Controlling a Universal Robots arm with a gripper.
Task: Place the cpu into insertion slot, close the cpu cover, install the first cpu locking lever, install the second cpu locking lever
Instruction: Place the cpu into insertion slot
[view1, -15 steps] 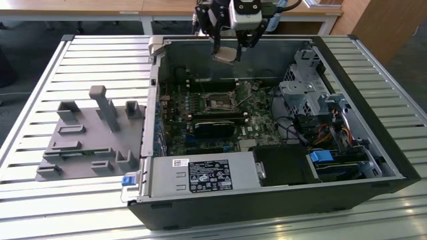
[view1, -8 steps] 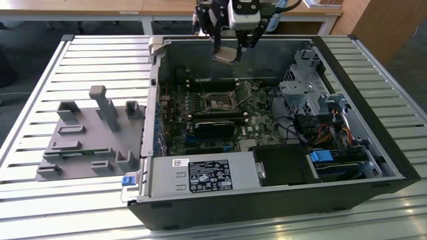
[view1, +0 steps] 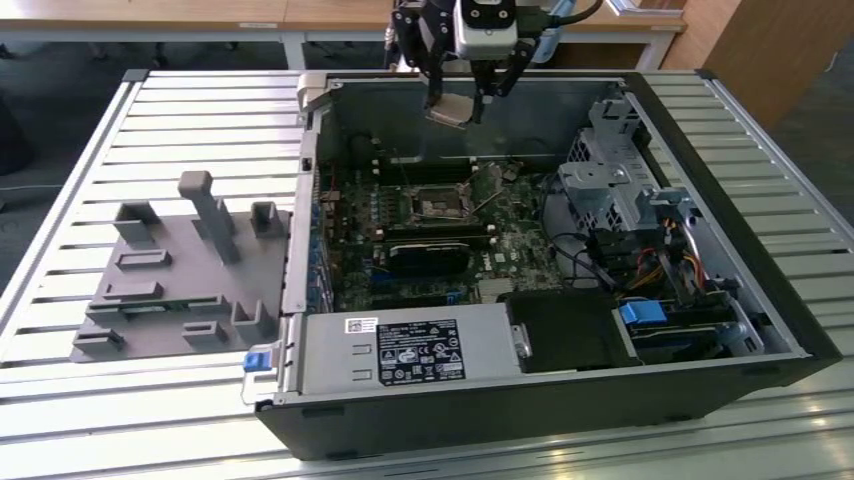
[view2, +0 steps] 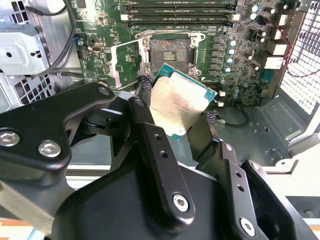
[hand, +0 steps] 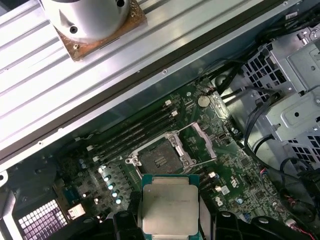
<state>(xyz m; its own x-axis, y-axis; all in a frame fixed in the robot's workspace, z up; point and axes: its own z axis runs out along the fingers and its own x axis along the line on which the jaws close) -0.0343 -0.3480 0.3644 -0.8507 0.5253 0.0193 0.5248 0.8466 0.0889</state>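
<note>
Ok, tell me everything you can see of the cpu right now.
The cpu is a small flat square chip with a pale silvery metal face and a thin green edge. The gripper is shut on it, black fingers pressing two opposite sides. In the exterior view it hangs tilted, high above the open computer case, clear of the board. It has not reached the slot, which lies empty.

The arm (view1: 470, 22) points downward, its gripper (view1: 455, 104) closed on the tilted cpu (view2: 178, 106), black fingers (view2: 155, 145) pressing two opposite edges.
</note>
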